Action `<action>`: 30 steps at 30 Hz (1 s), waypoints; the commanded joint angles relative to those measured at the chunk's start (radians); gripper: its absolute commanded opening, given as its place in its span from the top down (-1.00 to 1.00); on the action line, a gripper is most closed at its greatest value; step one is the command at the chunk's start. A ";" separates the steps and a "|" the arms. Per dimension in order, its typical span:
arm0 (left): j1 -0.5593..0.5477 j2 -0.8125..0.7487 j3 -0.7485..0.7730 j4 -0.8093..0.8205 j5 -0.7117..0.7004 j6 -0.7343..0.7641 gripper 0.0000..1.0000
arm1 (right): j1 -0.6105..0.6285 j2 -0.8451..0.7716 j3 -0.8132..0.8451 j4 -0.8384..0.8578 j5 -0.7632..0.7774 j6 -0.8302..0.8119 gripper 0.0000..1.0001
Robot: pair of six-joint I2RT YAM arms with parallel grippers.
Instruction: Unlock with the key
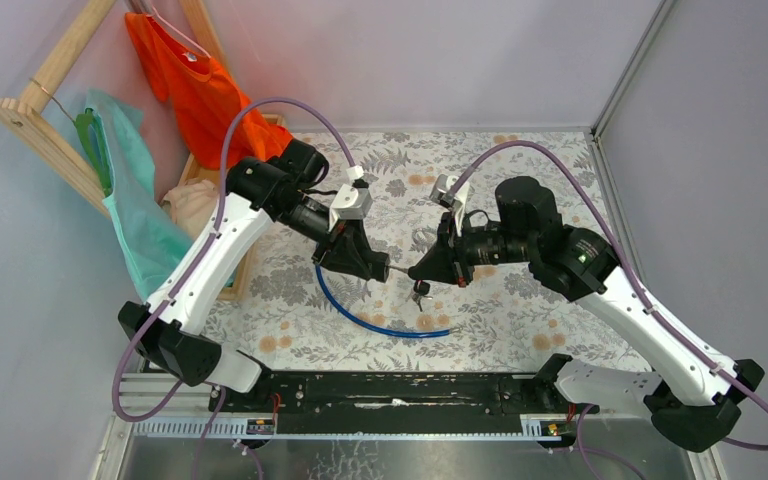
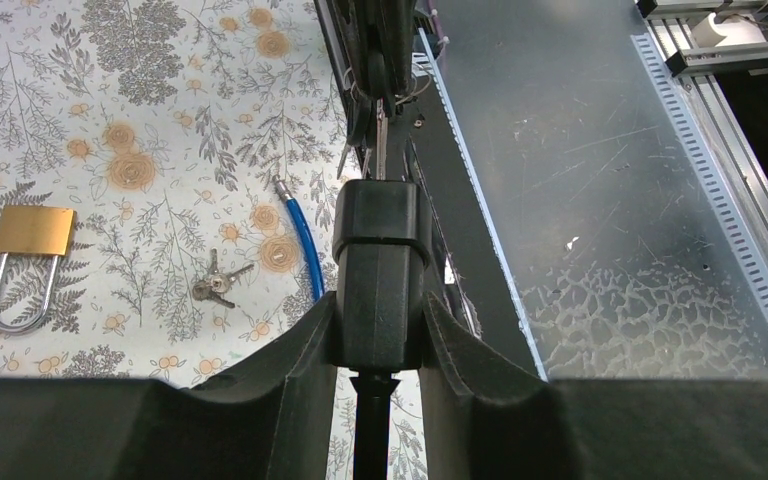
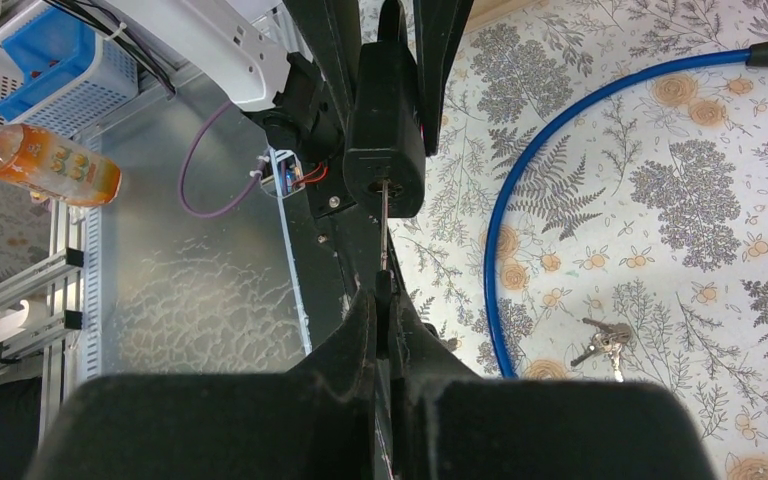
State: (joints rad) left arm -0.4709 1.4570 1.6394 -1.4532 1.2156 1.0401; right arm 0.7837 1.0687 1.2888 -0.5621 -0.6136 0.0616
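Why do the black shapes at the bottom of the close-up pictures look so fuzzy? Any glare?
Left wrist view: the fingers of the left gripper, clamped on the black lock, sit too near the lens to focus; the metal sheet shows pale glare. Right wrist view: the right gripper, pinching the key, blurs likewise. Top view: even light, soft shadows.

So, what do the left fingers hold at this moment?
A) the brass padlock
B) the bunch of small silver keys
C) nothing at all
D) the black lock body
D: in the left wrist view the left fingers press on both sides of the black lock body, while the brass padlock and the silver keys lie untouched on the cloth.
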 commanded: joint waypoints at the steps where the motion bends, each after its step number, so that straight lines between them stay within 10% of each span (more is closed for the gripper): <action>1: -0.008 -0.017 0.044 0.004 0.059 -0.022 1.00 | 0.002 0.007 0.030 0.086 -0.006 0.001 1.00; 30: -0.015 0.013 0.062 0.004 0.052 -0.025 1.00 | 0.002 0.116 0.090 0.162 0.005 0.004 1.00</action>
State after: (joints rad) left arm -0.4648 1.4769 1.6669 -1.4612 1.1542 1.0153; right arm 0.7837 1.1374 1.3018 -0.5488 -0.6136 0.0608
